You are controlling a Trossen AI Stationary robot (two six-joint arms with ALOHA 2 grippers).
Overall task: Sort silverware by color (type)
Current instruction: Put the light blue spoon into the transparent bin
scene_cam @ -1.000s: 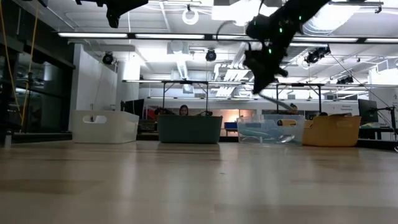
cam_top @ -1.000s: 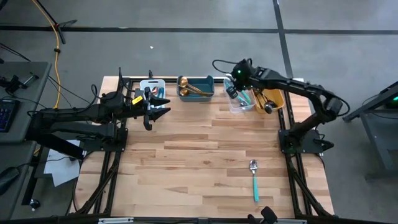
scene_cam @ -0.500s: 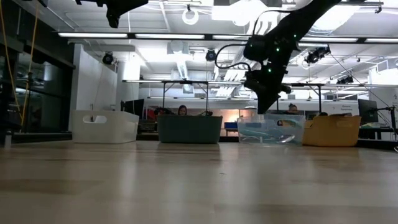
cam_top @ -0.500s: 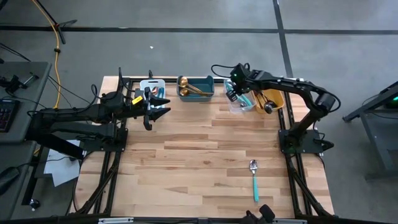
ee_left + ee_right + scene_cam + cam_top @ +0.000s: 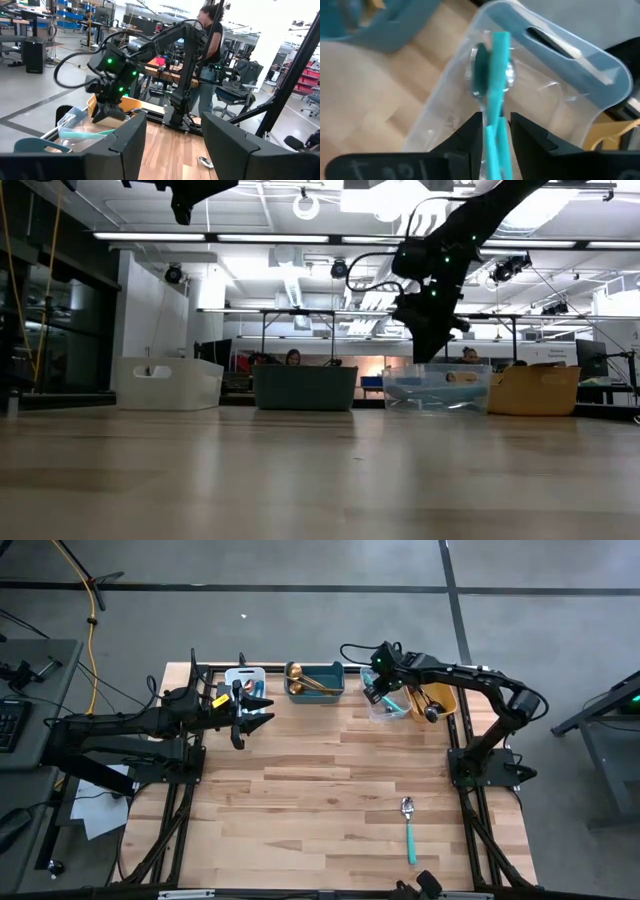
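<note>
Right tool (image 5: pixel 376 688): poised over the clear bin (image 5: pixel 384 710) at the far edge of the surface (image 5: pixel 320 800). In the right wrist view its fingers (image 5: pixel 522 132) stand a little apart with a teal-handled spoon (image 5: pixel 496 90) between them, handle running down into the bin. Whether the pads touch the handle cannot be told.

Change: a second ago this tool hung higher, clamped on the spoon, which stuck out below it in the low view. It has since dropped to the bin mouth and the fingers have begun to part. Judged a release in progress; this spoon counts as nearly sorted.

Left tool (image 5: pixel 250 708): waiting near the white bin (image 5: pixel 243 676), fingers part open, nothing between them. No change.

Other stock: teal bin (image 5: pixel 318 679) holds gold pieces (image 5: pixel 302 676). Orange bin (image 5: pixel 440 700) sits just beside the clear bin, with dark pieces in it.

Outstanding: one teal spoon (image 5: pixel 409 828) lies alone on the near right of the surface, well apart from the bins. Judged the next item, bound for the clear bin.
</note>
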